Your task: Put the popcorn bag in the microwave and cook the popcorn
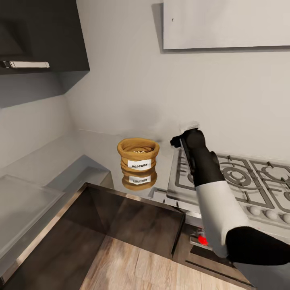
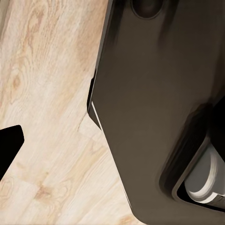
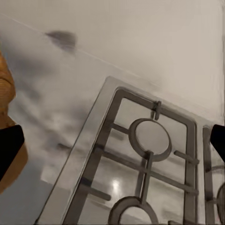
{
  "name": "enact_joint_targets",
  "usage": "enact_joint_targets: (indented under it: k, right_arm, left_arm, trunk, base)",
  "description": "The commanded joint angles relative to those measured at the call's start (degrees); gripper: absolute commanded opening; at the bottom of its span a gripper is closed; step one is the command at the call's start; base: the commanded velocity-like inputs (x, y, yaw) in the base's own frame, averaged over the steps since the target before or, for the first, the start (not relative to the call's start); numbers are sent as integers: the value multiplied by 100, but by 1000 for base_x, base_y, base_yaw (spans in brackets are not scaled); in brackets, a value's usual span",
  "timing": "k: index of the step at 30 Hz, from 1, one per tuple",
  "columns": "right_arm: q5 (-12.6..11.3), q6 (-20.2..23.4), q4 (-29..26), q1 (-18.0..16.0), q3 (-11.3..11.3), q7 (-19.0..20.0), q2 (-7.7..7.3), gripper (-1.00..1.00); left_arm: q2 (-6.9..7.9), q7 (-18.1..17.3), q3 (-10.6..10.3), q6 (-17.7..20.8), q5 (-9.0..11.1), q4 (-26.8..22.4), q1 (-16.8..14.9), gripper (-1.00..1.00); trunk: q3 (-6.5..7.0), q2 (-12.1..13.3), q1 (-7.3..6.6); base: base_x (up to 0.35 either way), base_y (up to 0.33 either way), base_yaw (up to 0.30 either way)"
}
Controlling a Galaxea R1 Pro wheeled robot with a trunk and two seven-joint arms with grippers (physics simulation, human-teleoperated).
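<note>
Over the hob (image 1: 241,177), right hand (image 1: 181,139) hangs beside the popcorn bag (image 1: 138,157), lining up a grab; grip state unclear.

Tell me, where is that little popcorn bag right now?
In the head view the popcorn bag stands upright on the glossy countertop near the wall, just left of the gas hob, with the right gripper held beside it, not touching.

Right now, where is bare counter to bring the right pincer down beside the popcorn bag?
Bare countertop lies left of and behind the popcorn bag, up to the wall. A narrower strip separates the bag from the gas hob; there the right pincer hovers, so it is crowded.
</note>
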Motion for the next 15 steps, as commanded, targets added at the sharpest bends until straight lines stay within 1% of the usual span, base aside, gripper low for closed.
enact_joint_targets:
  k: [1, 3, 4, 5, 6, 7, 8, 9, 12, 15]
  right_arm:
    - [25, 26, 232, -210, -36, 17, 0, 100]
    - [26, 26, 571, -505, -102, 11, 0, 100]
    - [27, 26, 885, -759, -205, 8, 0, 100]
    - [22, 26, 1183, -936, -407, 5, 0, 100]
    - [20, 26, 1289, -997, -634, 2, 0, 100]
    - [20, 26, 1323, -1020, -815, 0, 0, 100]
    - [22, 26, 1360, -1044, -1161, -2, 0, 100]
    - [39, 26, 1392, -1054, -1328, -5, 0, 100]
    - [56, 26, 1417, -1060, -1418, -2, 0, 100]
    - [47, 26, 1435, -1061, -1435, 2, 0, 100]
  left_arm:
    - [-2, 16, -11, -16, 27, 0, -2, 100]
    - [-2, 16, -12, -16, 26, -5, -2, 100]
    - [-2, 16, -12, -16, 26, -7, -2, 100]
    - [-2, 16, -12, -16, 26, -8, -2, 100]
    - [-2, 16, -12, -18, 26, -9, -2, 100]
    - [-2, 16, -12, -20, 29, -9, -2, 100]
    - [-2, 17, -12, -23, 32, -9, -2, 100]
    - [-2, 16, -12, -24, 34, -9, -2, 100]
    - [-2, 19, -6, -25, 34, -9, -2, 100]
    - [-2, 19, -4, -25, 34, -9, -2, 100]
  trunk:
    - [-7, -4, 1]
    - [-7, -4, 1]
    - [-7, -4, 1]
    - [-7, -4, 1]
    - [-7, -4, 1]
    - [-7, -4, 1]
    - [-7, -4, 1]
    - [-7, -4, 1]
    - [-7, -4, 1]
    - [-7, -4, 1]
  base:
    - [0, 0, 0]
    - [0, 0, 0]
    - [0, 0, 0]
    - [0, 0, 0]
    - [0, 0, 0]
    - [0, 0, 0]
    - [0, 0, 0]
    - [0, 0, 0]
    - [0, 0, 0]
    - [0, 0, 0]
